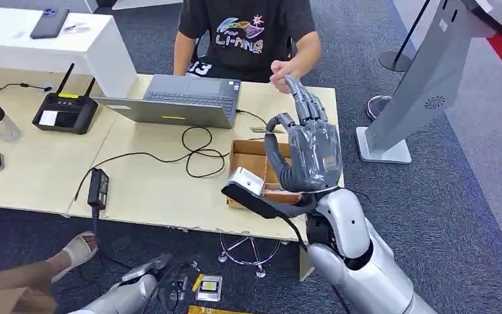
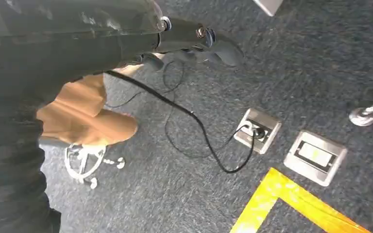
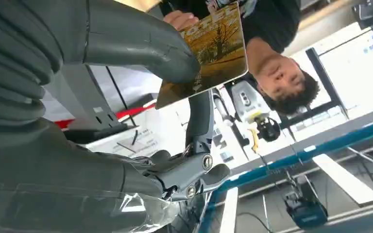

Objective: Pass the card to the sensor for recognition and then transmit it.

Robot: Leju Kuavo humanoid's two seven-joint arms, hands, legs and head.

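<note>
Yellow and brown print covers the card (image 3: 209, 48) that I can see in the right wrist view, pinned between the thick grey thumb and the darker fingers (image 3: 201, 121) of my right hand (image 1: 304, 147). From the head view that hand is raised above the far right corner of the wooden table (image 1: 144, 190), fingers pointing up toward the person (image 1: 248, 39) seated behind it, and the person's own hand (image 1: 284, 72) sits right at my fingertips. In the wrist view their fingers appear to touch the card's far edge, though I cannot be sure they have a grip on it. I judge the recognition step done and the handover in progress: the card is offered up, well above the table. What is left is for the person to take hold and for me to let go. My left hand (image 2: 194, 43) hangs below the table's near edge over the carpet, fingers open and holding nothing. A laptop (image 1: 176, 98) stands on the table in front of the person.
</note>
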